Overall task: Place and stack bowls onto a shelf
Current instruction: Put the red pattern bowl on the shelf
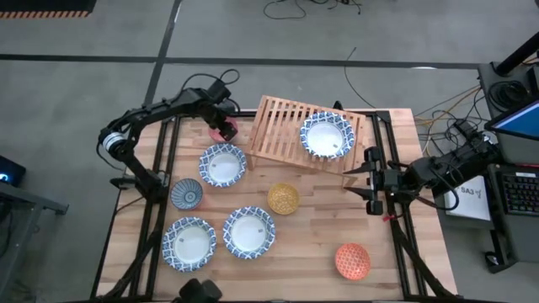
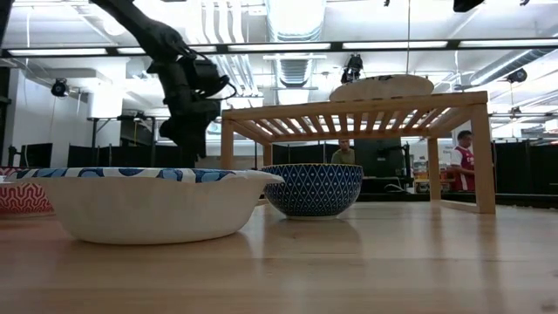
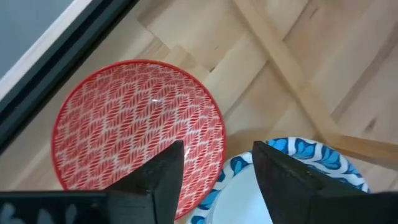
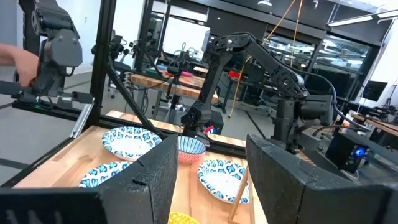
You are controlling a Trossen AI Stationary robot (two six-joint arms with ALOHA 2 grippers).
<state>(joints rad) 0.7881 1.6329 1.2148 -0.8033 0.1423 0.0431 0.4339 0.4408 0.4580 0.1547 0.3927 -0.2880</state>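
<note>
High view counts eight bowls: one wide blue-and-white bowl [image 1: 327,135] on the shelf [image 1: 278,126], three more plus yellow, orange and small blue bowls on the worktop [image 1: 312,231]. Left gripper [image 1: 226,124], fingers apart, hovers over the red bowl [image 3: 134,124] at the shelf's left end; right gripper [image 1: 360,180], fingers apart, waits at right.

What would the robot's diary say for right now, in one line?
left hand: open, over red bowl | right hand: open, waiting beside shelf | on shelf: one blue-and-white bowl
</note>
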